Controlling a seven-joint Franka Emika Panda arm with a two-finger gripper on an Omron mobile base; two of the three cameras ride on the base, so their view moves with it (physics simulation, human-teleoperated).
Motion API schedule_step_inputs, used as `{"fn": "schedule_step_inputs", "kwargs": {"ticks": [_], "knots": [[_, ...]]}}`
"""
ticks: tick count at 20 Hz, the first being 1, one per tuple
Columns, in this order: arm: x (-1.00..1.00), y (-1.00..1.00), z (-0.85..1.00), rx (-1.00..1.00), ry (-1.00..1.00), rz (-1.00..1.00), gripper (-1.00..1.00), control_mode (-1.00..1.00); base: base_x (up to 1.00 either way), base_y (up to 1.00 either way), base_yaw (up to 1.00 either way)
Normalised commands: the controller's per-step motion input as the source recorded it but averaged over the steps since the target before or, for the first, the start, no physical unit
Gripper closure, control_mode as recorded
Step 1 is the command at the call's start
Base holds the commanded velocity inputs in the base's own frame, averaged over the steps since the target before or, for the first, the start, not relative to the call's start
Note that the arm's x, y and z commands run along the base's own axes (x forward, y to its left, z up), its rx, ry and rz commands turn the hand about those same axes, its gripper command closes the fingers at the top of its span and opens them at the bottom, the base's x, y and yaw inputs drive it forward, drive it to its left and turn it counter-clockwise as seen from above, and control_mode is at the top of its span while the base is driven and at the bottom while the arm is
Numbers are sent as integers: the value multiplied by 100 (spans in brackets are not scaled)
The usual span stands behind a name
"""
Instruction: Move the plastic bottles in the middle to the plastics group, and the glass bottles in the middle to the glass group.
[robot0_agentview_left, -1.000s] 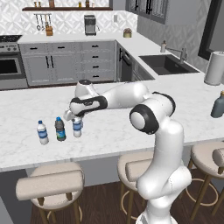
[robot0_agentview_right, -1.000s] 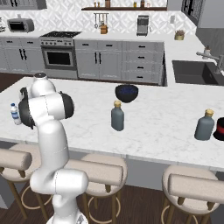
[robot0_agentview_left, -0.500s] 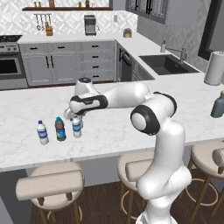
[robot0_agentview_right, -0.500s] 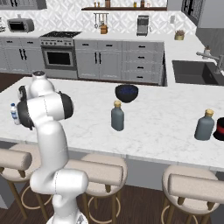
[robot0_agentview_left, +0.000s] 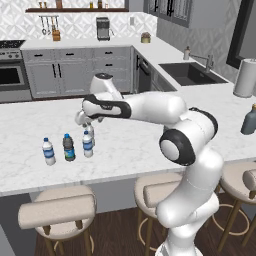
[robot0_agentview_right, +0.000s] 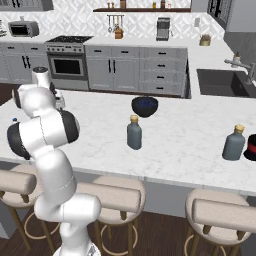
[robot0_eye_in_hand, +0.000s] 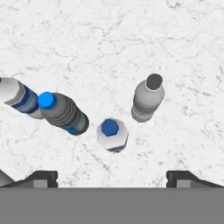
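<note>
My gripper (robot0_eye_in_hand: 112, 180) is open and hovers straight above a clear plastic bottle with a blue cap (robot0_eye_in_hand: 112, 134), which stands free on the white marble counter (robot0_eye_in_hand: 131, 39). Beside that bottle stand a dark-bodied bottle with a blue cap (robot0_eye_in_hand: 64, 113), a blue-labelled slim bottle (robot0_eye_in_hand: 16, 98) and a plain greyish bottle (robot0_eye_in_hand: 148, 100). The left base view shows the gripper (robot0_agentview_left: 85, 121) over this cluster of slim bottles (robot0_agentview_left: 68, 147) at the counter's left end. The squat grey-teal glass bottle (robot0_agentview_right: 134, 134) stands mid-counter. The dark slate-blue bottle (robot0_agentview_right: 234, 144) stands at the far right.
A dark blue bowl (robot0_agentview_right: 145, 106) sits behind the grey-teal bottle. A white paper roll (robot0_agentview_left: 244, 77) stands near the sink (robot0_agentview_left: 190, 72) at the right. Stools (robot0_agentview_left: 57, 210) line the counter's near edge. Open marble lies between the slim bottles and the grey-teal bottle.
The jaws have opened wide, letting go of the blue-capped clear bottle, which now stands on the counter. The hand has risen slightly above it.
</note>
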Motion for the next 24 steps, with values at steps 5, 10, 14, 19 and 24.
{"fn": "schedule_step_inputs", "kwargs": {"ticks": [5,10,14,19,24], "knots": [[-29,-62,3,14,-11,-6,-100,-100,0,0,0],[0,-86,0,9,-1,-8,-100,-100,0,0,0],[0,-72,0,5,0,-7,-100,-100,0,0,0],[0,-73,-6,1,0,-10,-100,-100,0,0,0],[0,-69,-10,1,2,-14,-100,-100,0,0,0]]}}
